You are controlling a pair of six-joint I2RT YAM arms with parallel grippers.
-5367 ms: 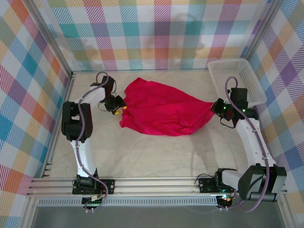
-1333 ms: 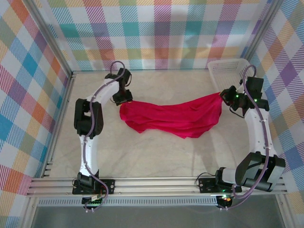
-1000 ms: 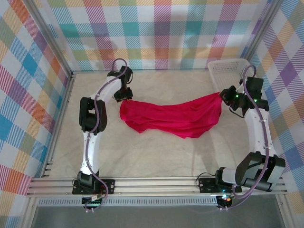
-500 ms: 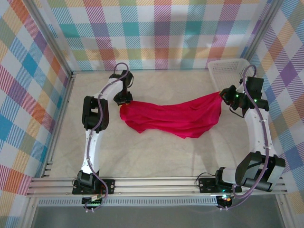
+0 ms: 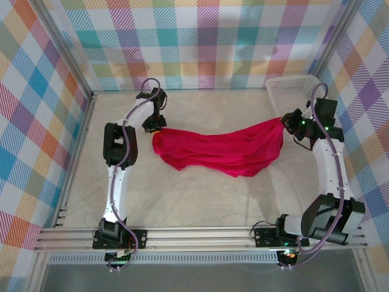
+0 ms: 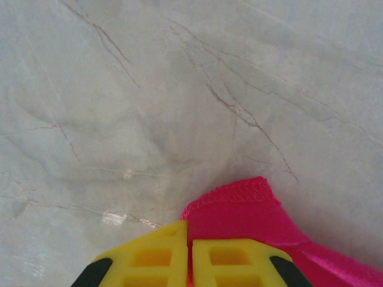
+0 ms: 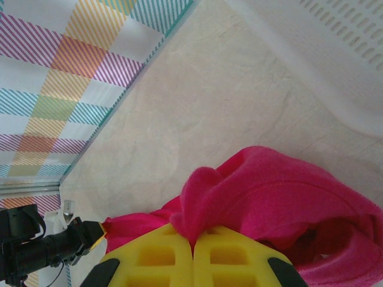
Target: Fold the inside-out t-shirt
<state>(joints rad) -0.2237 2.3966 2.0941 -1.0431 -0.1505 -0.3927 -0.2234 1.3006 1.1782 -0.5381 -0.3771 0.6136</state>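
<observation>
The inside-out t-shirt [image 5: 222,149] is a plain crimson cloth stretched across the back half of the table between my two arms. My left gripper [image 5: 157,129] is shut on its left corner; in the left wrist view a stitched hem [image 6: 239,206] pokes out from between the closed yellow fingers [image 6: 149,260]. My right gripper [image 5: 284,121] is shut on the shirt's right end, held well above the table. In the right wrist view a fold of red fabric [image 7: 206,197] bunches up out of the shut yellow pads [image 7: 233,254].
A white perforated basket [image 5: 304,97] stands at the back right corner, just behind my right gripper. Checked walls close in the back and both sides. Bare marble tabletop [image 5: 200,194] lies in front of the shirt.
My left gripper has closed on the shirt's left corner and shifted slightly toward it. The right arm has moved slightly up and sideways, and the shirt has gone from bunched to stretched.
</observation>
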